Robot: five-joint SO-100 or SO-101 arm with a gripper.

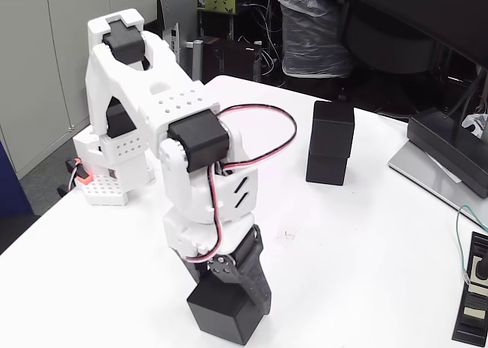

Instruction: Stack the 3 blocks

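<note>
Tabletop (358, 233), white, carries everything in the fixed view; white arm (183, 149) bends down at the near edge, its claw (229, 291) pinching a black cube (223, 311) that rests on the surface; well apart, toward the far side, two black cubes (330, 143) stand stacked one upon the other.

White plastic five-joint arm (164, 127) folded forward and bent downward from the base. Black two-finger gripper (229, 291) pointing down at table level, fingers closed against a matte black cube (221, 314).
</note>
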